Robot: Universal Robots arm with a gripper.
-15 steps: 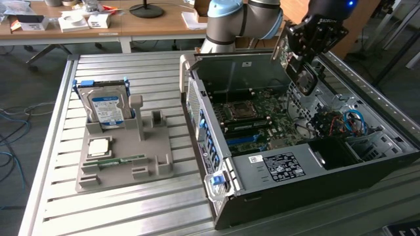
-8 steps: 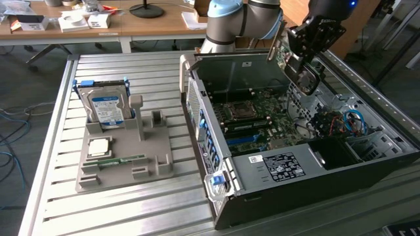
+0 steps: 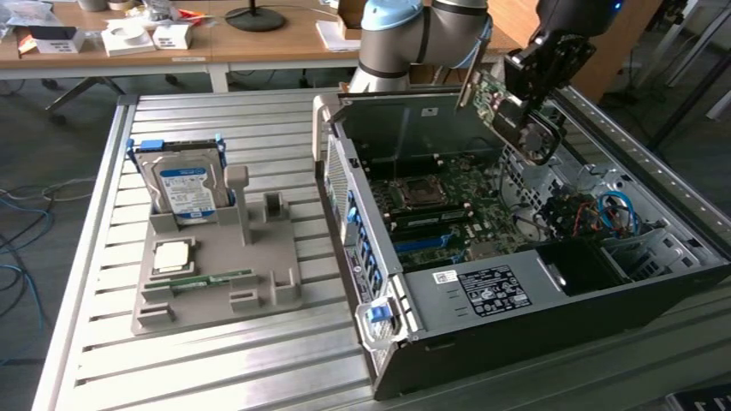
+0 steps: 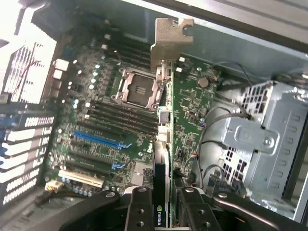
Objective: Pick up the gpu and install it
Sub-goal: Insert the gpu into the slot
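My gripper [image 3: 537,94] is shut on the gpu [image 3: 502,107], a thin card with a silver end bracket, and holds it tilted in the air above the open computer case [image 3: 502,282]. The card hangs over the far right side of the motherboard [image 3: 440,205], clear of it. From the wrist, the gpu [image 4: 163,139] is seen edge-on between my two dark fingers [image 4: 139,207], its bracket [image 4: 171,41] pointing toward the case's rear wall. Below it lie the motherboard [image 4: 110,125], the processor socket [image 4: 137,89] and the blue slots [image 4: 96,139].
A grey fixture [image 3: 217,274] on the slatted table at the exterior view's left holds a hard drive [image 3: 183,184], a processor chip [image 3: 171,255] and a memory stick [image 3: 211,280]. A metal drive cage [image 4: 269,139] and loose cables [image 3: 600,214] fill one side of the case.
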